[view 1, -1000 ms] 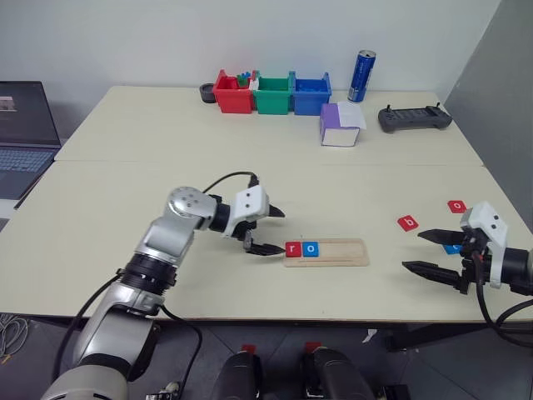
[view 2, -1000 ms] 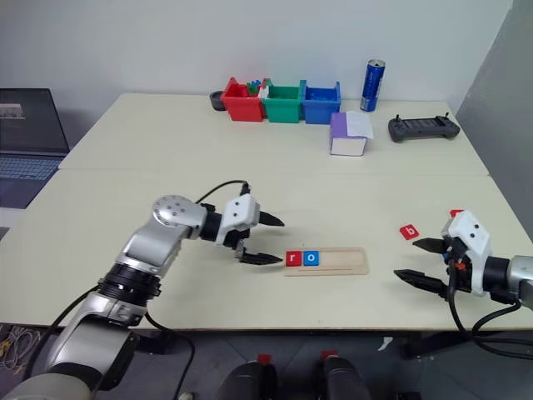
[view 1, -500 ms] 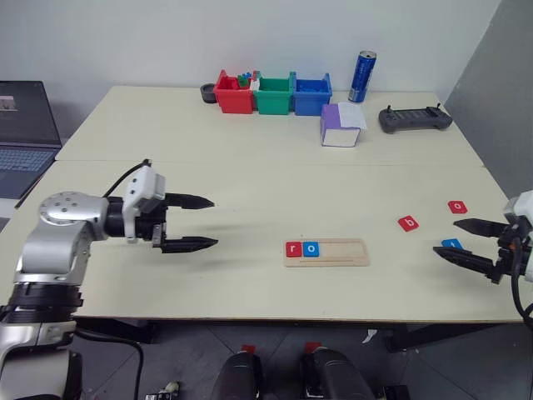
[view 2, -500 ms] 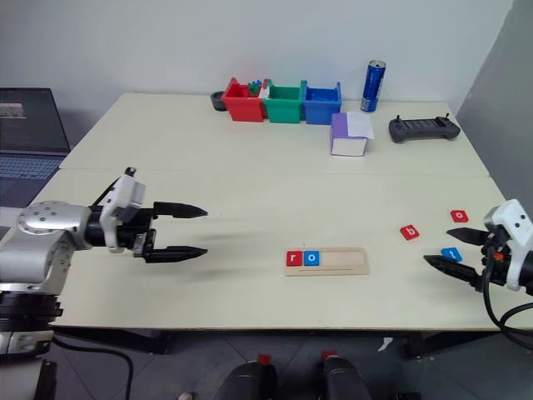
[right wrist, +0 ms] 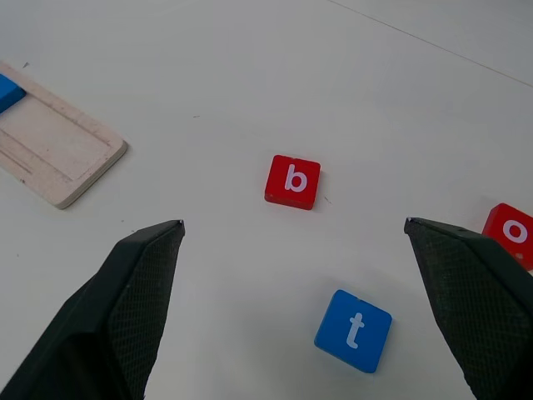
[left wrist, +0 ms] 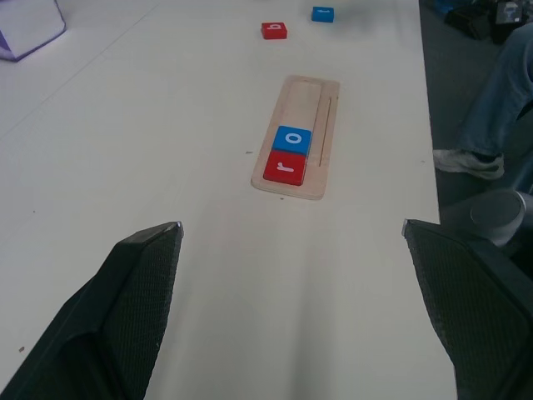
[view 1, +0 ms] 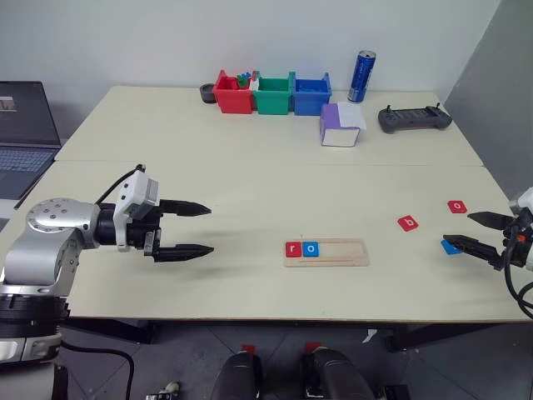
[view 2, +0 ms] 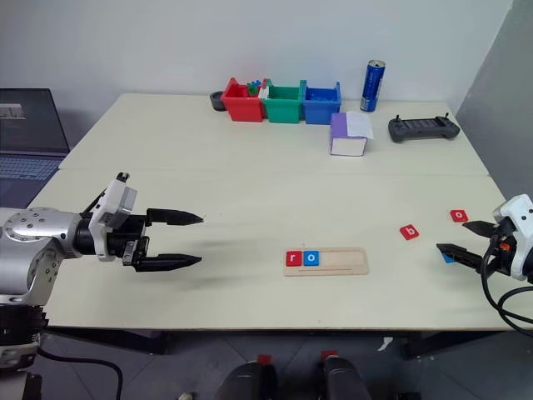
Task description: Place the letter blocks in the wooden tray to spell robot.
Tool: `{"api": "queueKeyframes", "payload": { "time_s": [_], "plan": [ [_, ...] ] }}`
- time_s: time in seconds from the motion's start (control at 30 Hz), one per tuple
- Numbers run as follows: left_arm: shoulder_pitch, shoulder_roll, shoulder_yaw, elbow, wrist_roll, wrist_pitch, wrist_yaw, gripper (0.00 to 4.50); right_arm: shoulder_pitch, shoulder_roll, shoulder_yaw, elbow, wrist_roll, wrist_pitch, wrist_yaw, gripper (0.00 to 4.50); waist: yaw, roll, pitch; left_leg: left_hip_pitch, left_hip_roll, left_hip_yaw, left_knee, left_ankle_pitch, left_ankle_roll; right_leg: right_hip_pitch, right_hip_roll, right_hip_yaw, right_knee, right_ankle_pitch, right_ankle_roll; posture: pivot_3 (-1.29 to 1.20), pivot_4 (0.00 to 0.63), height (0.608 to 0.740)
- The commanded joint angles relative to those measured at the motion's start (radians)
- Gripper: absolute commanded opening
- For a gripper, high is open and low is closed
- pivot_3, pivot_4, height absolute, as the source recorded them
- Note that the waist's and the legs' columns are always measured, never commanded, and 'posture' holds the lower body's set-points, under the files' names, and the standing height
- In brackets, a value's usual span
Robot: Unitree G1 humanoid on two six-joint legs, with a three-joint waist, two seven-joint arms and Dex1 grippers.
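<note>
1. Lying near the front edge of the table (view 1: 250,167), the wooden tray (view 1: 326,252) holds a red r block (view 1: 292,248) at its left end and a blue o block (view 1: 311,248) touching it; the rest of the groove is bare.
2. The left gripper (view 1: 196,228) hovers over the table well to the left of the tray, its fingers spread wide and holding nothing.
3. The right gripper (view 1: 479,232) hangs at the table's right edge, fingers wide apart and empty, just beside the blue t block (right wrist: 353,330).
4. The red b block (right wrist: 293,181) lies between the tray and the t block, apart from both.
5. The red o block (view 1: 457,206) lies farther back, near the right edge.
</note>
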Motion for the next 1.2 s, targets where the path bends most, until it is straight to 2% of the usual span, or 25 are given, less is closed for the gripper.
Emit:
{"api": "queueKeyframes", "payload": {
  "time_s": [0.03,0.2,0.4,0.57,0.67,0.77,1.2],
  "plan": [
    [0.011,0.024,0.034,-0.027,-0.017,-0.012,-0.001,4.48,-0.019,0.001,-0.006,-0.007,-0.034,-0.026,-0.052,4.5,-0.001,0.0,0.0,0.0,0.0,0.0,0.0,0.0,0.0,0.0,0.0,0.0,0.0,0.0,0.0,0.0,0.15,0.74],
    [0.021,0.012,0.048,-0.037,-0.037,-0.023,0.002,4.48,-0.058,0.024,0.028,0.007,-0.072,-0.033,-0.118,4.5,-0.001,0.0,0.0,0.0,0.0,0.0,0.0,0.0,0.0,0.0,0.0,0.0,0.0,0.0,0.0,0.0,0.15,0.74],
    [0.045,0.001,0.038,-0.023,0.012,-0.135,0.02,4.48,-0.127,0.06,0.078,0.042,-0.101,-0.028,-0.173,4.5,-0.001,0.0,0.0,0.0,0.0,0.0,0.0,0.0,0.0,0.0,0.0,0.0,0.0,0.0,0.0,0.0,0.15,0.74],
    [0.016,-0.082,-0.003,0.045,0.089,-0.303,0.08,4.48,-0.125,0.073,0.1,0.046,-0.106,-0.042,-0.158,4.5,0.002,0.0,0.0,0.0,0.0,0.0,0.0,0.0,0.0,0.0,0.0,0.0,0.0,0.0,0.0,0.0,0.15,0.74],
    [0.008,-0.165,-0.004,0.086,0.098,-0.402,0.118,4.48,-0.136,0.079,0.12,0.053,-0.118,-0.049,-0.155,4.5,0.002,0.0,0.0,0.0,0.0,0.001,0.0,0.0,0.0,0.0,0.0,0.001,0.0,0.0,0.0,0.0,0.15,0.74],
    [0.008,-0.226,0.031,0.11,0.039,-0.425,0.118,4.48,-0.156,0.079,0.127,0.057,-0.116,-0.046,-0.154,4.5,0.001,0.0,0.0,0.0,0.0,0.001,0.0,0.0,0.0,0.0,0.0,0.0,0.0,0.0,0.0,0.0,0.15,0.74],
    [0.019,-0.26,0.022,0.152,0.004,-0.463,0.084,4.48,-0.17,0.114,0.123,0.012,-0.067,0.023,-0.148,4.5,-0.002,0.001,0.0,0.0,0.0,0.001,0.0,0.0,0.0,0.0,0.0,0.0,0.001,0.0,0.0,0.0,0.15,0.74]
  ]
}}
